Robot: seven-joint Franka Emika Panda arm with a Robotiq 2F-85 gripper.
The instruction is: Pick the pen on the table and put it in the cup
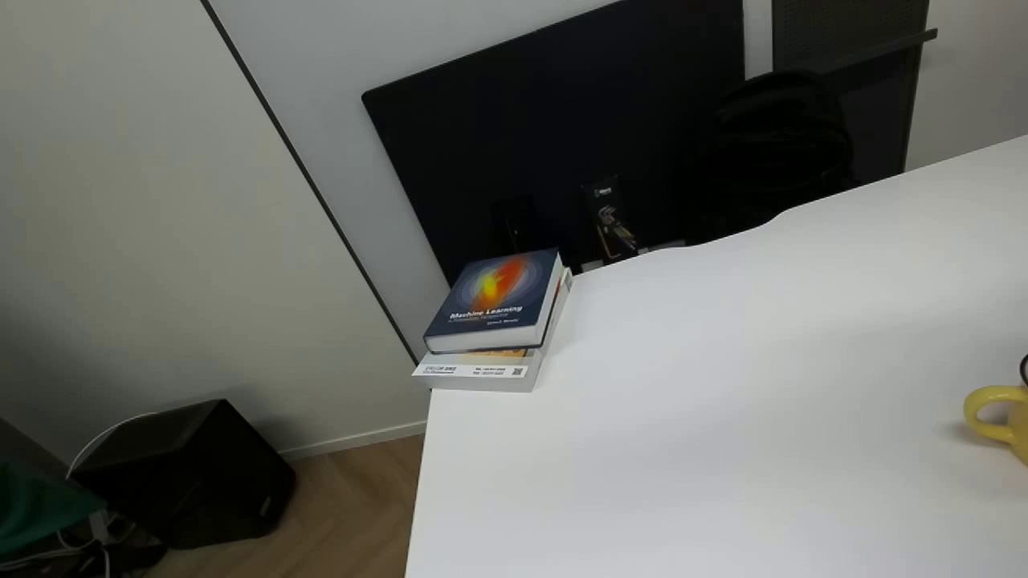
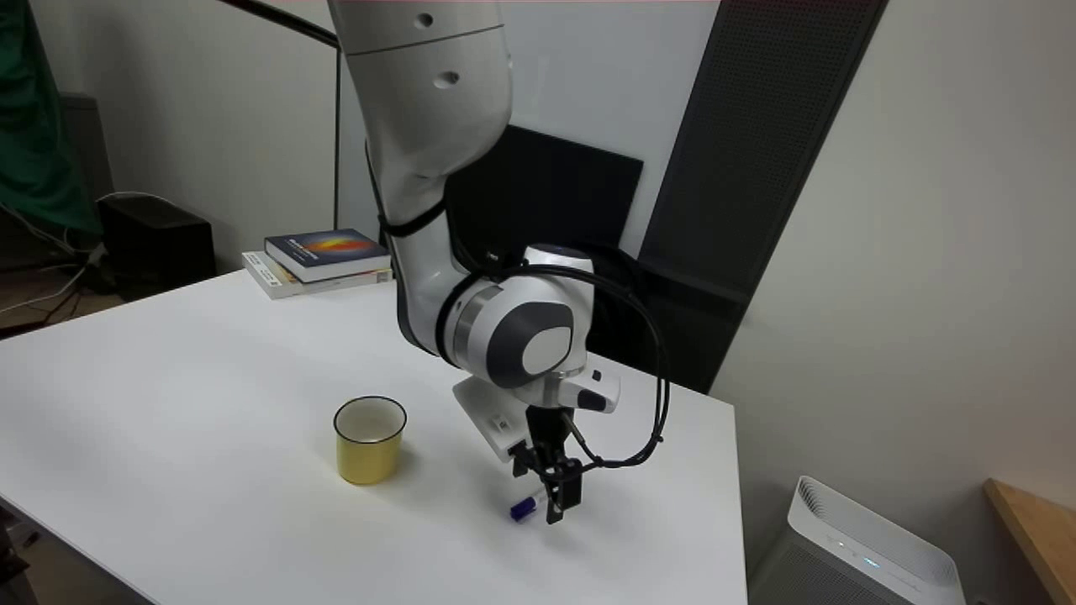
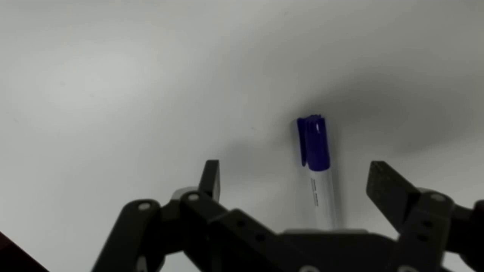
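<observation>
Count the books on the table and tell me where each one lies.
2. The dark blue Machine Learning book lies on top; the pale book is beneath it, at a corner of the table. Any other behind the arm would be hidden.

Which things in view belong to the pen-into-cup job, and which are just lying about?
Part of the job: pen, lying on the table; cup, standing upright; gripper, open.
Just lying about: stacked books, black backpack, black box, green cloth.
</observation>
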